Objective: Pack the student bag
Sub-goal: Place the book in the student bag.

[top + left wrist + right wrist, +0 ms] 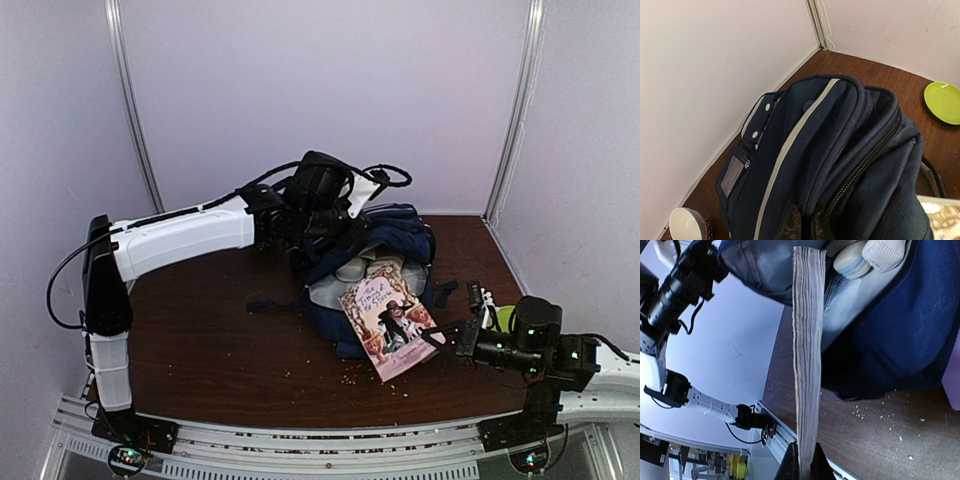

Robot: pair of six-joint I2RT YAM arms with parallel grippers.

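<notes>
Desk: dark brown wood desk (220, 350), pale plain walls (320, 90) on three sides, pale crumbs (875, 412) scattered near the front.
Student bag: student bag (405, 235), mid-desk toward the far right, slumped with its mouth facing near. Navy fabric, white stripe running over the top, white snap patches on the front pocket, black zip, light grey lining showing at the mouth.
Bag contents: pale rounded items (855, 260) inside, can't identify.
Left gripper: left gripper (805, 222) at the bag's far top edge, fingers nearly together, pinching a fold of navy fabric beside the zip.
Book: paperback book (388, 318), illustrated pink cover facing up, far end propped in the bag mouth, near end out over the desk.
Right gripper: right gripper (802, 465) low on the near right, clamped on the book's near edge, page block between its fingers.
Plate: green plate (942, 102) on the desk right of the bag, apart from it.
Bowl: white bowl (687, 225) with a dark patterned side, by the wall beyond the bag.
</notes>
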